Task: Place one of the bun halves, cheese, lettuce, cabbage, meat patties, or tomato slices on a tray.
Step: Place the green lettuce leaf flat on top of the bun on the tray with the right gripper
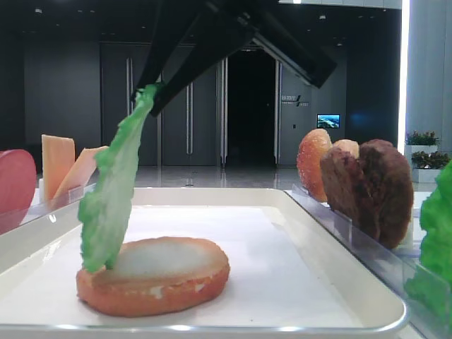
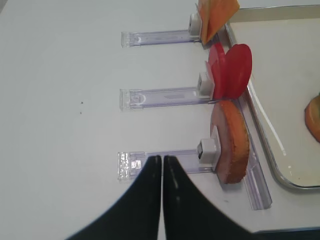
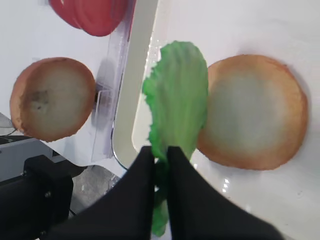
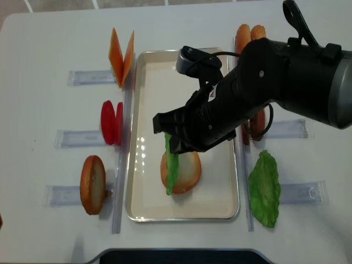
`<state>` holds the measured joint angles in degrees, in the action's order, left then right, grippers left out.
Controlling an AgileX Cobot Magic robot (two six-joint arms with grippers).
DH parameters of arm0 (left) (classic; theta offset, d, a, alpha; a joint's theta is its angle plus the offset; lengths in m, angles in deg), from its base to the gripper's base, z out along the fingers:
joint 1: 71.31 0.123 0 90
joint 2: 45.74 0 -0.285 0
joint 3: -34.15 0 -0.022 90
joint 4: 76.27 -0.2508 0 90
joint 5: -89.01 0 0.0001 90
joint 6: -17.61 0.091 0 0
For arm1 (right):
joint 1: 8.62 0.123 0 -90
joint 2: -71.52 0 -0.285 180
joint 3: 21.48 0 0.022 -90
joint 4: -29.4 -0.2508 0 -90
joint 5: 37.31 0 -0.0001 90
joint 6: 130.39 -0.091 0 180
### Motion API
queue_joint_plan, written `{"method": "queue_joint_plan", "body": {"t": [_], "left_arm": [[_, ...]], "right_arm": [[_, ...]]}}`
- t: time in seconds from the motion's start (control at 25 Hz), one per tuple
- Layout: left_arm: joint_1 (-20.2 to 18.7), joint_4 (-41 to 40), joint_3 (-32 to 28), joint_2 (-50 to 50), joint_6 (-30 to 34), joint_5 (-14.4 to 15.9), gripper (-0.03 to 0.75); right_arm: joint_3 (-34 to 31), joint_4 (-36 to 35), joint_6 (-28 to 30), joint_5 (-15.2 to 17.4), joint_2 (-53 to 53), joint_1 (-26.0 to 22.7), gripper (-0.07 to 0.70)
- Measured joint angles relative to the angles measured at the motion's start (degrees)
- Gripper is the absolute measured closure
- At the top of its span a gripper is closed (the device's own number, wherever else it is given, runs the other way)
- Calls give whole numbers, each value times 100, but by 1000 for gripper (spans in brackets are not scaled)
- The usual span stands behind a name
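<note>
Off-white tray [image 4: 140, 137] lay centred on the table with no readable writing, bun half [image 1: 153, 275] rested flat on it, right gripper [image 3: 160, 155] pinched dangling lettuce [image 1: 113, 191] touching that bun, left gripper [image 2: 162, 162] pressed together, empty.

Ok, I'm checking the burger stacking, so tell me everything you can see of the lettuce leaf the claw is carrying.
The lettuce leaf is thin, bright green and ruffled at the edges, looking like soft plastic. It hangs almost upright, pinched at its top end by the shut right claw. Its lower tip touches the pale flat face of the bun half lying on the tray, near that bun's left edge in the low front view.
</note>
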<state>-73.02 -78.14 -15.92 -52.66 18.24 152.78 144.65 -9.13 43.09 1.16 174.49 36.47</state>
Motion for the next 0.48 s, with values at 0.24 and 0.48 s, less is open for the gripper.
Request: {"method": "queue_joint_plan", "body": {"t": [0.24, 0.48], "left_arm": [[0, 0, 0, 0, 0, 0, 715], [0, 0, 0, 0, 0, 0, 715]], "right_arm": [[5, -20, 0, 83, 0, -12, 566], [212, -28, -11, 195, -63, -12, 566]]}}
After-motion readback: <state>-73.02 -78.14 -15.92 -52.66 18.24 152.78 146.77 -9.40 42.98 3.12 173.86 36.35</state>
